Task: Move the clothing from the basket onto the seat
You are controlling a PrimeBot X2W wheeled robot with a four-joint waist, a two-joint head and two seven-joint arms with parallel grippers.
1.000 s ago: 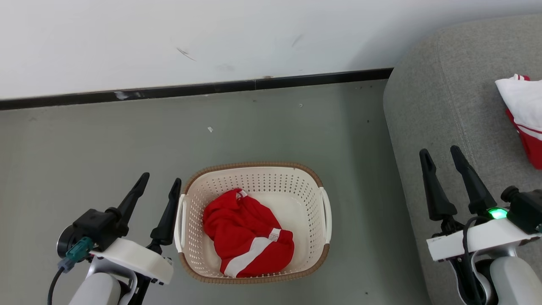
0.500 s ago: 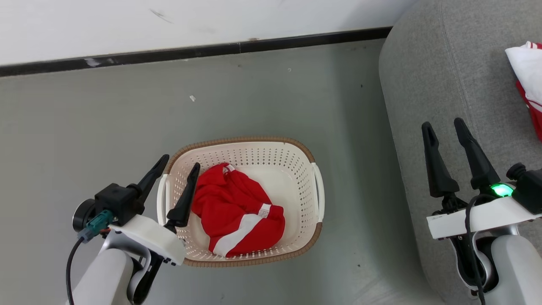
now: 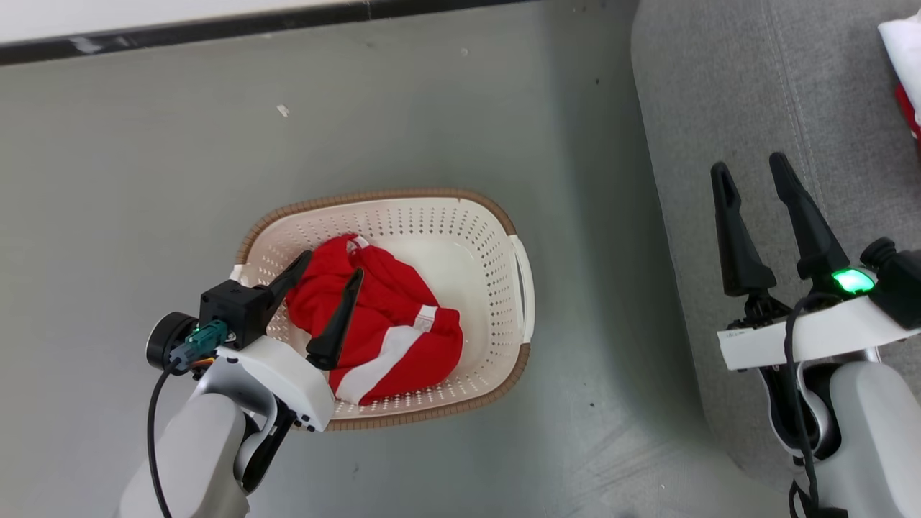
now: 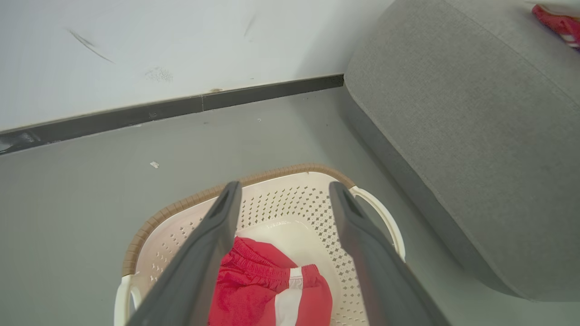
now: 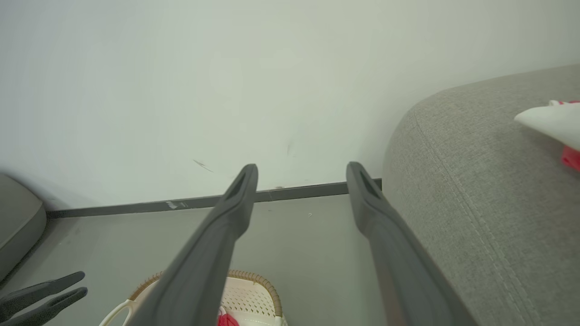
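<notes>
Left end effector (image 3: 331, 264) had moved over crumpled red-and-white fabric clothing (image 3: 403, 320) in the cream perforated plastic basket (image 3: 439, 223), fingers apart, perhaps touching it.

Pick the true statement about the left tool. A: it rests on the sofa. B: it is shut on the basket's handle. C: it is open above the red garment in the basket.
C: the left tool hangs with its fingers apart over the red garment inside the basket.
</notes>
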